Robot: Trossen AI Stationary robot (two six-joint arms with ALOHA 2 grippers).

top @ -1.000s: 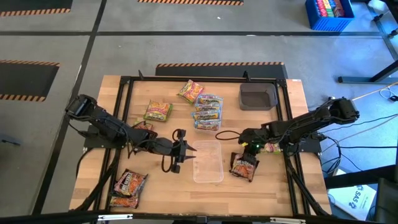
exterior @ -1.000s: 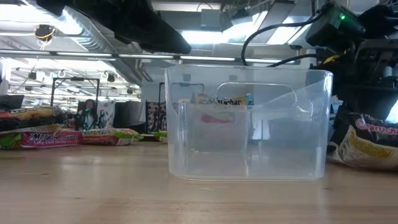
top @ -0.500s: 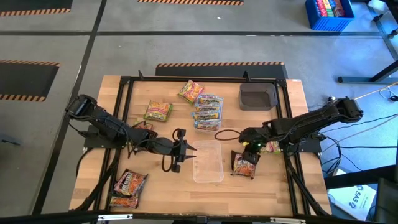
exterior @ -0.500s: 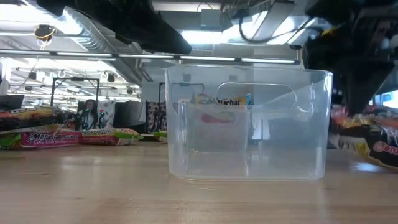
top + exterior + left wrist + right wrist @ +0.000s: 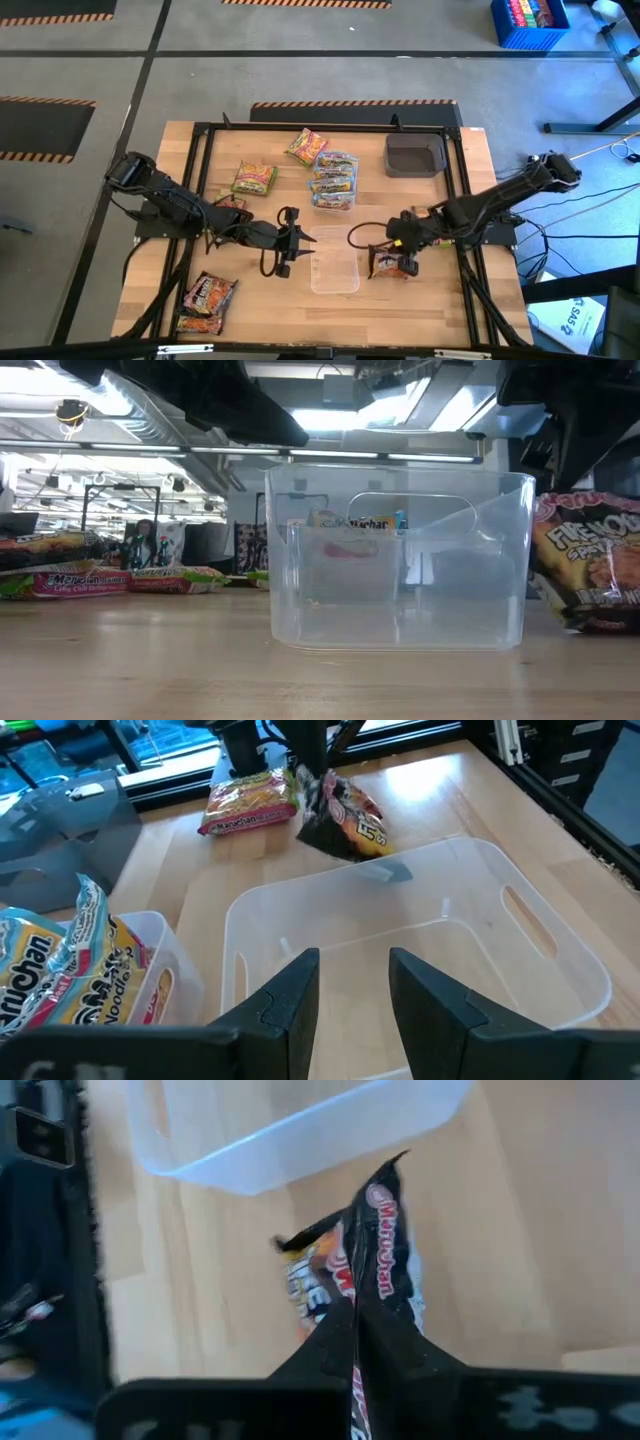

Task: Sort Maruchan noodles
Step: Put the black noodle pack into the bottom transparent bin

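- While our right gripper (image 5: 397, 258) is clamped on a dark maroon packet (image 5: 391, 266), that packet hangs just beside the clear tub (image 5: 333, 259), off the table (image 5: 420, 300).
- Our left gripper (image 5: 303, 243) sits partly open at the tub's other side, holding nothing.
- We see nothing inside this tub.
- A second tub (image 5: 333, 185) holds pale blue-orange packets (image 5: 334, 172).
- We see the dark grey tray (image 5: 414, 155) bare.
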